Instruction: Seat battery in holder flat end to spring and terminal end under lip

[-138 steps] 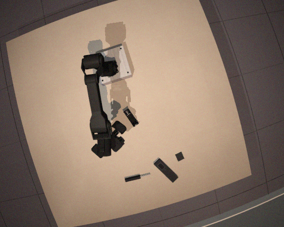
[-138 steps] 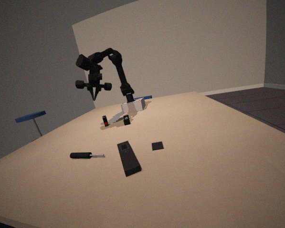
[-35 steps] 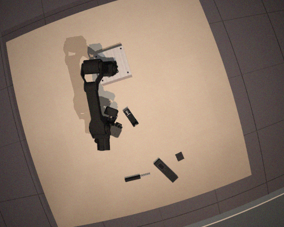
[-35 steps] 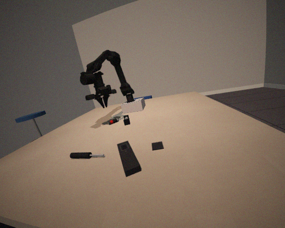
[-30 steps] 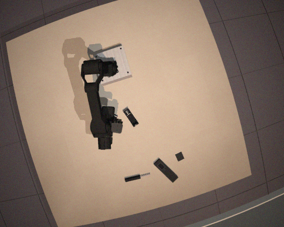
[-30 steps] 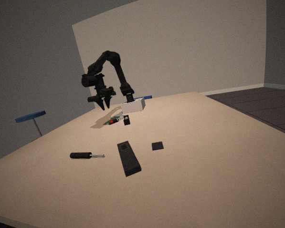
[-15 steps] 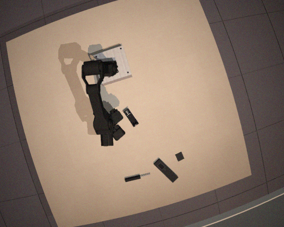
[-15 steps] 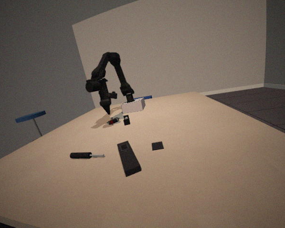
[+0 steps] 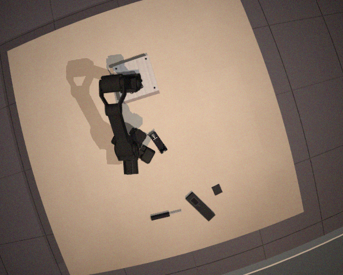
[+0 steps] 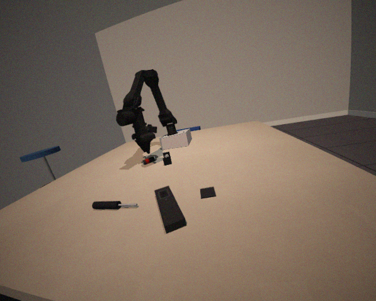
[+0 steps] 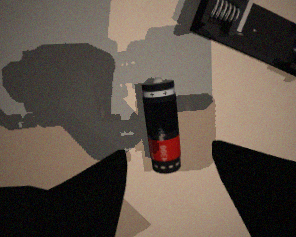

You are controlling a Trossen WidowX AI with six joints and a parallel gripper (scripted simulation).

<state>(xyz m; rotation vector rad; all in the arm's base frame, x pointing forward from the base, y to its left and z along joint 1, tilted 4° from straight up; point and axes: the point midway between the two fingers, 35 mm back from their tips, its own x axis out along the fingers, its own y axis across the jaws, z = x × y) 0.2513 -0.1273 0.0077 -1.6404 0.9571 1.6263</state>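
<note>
A screwdriver (image 9: 164, 214) with a black handle lies flat on the table (image 9: 224, 103), just beside a long black remote (image 9: 200, 206). A small black square pad (image 9: 216, 189) lies near the remote's far end, apart from it. A white box (image 10: 175, 140) stands toward the table's back edge.

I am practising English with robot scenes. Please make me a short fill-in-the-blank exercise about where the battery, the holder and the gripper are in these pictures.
1. The battery lies on the table, not yet in the ____.
2. The gripper is ____, its fingers on either side of the battery.
3. The band near one end of the battery is ____.
4. At one end of the holder sits a coiled ____.

Missing words: holder; open; red; spring
</note>
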